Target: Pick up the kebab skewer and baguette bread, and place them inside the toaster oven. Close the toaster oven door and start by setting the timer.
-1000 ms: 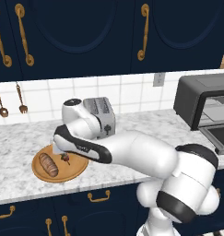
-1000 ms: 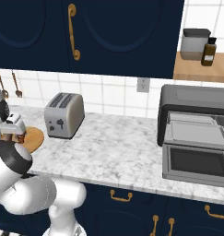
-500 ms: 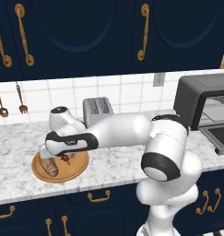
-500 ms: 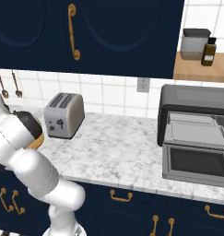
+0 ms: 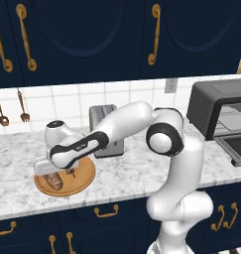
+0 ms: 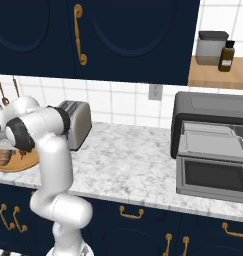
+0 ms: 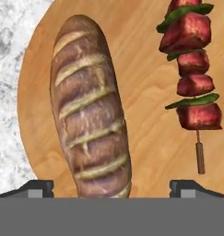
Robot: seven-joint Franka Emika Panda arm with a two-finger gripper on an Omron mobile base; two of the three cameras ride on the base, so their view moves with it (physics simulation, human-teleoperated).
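- While the arm reaches far to the left over the counter (image 5: pixel 142 173), the gripper (image 7: pixel 111 186) hangs just above the plate (image 7: pixel 145 133) with its jaws spread wide and nothing between them.
- From the hand view, the baguette (image 7: pixel 88 108) lies lengthwise on the plate, its near end between the two fingertips (image 7: pixel 37 188) but touching neither.
- Beside it on the same plate, apart from the loaf, lies the skewer (image 7: pixel 192 78), with red meat chunks, green slivers and a bare stick end pointing toward the gripper.
- From the left base view, the plate (image 5: pixel 82 179) sits near the counter's front edge, left of the toaster (image 5: pixel 106 130), with the baguette (image 5: pixel 53 181) partly under the hand.
- Far to the right on the counter stands the oven (image 6: pixel 213 145), well apart from the plate.
- Its door (image 6: pixel 213 175) is folded down, open.
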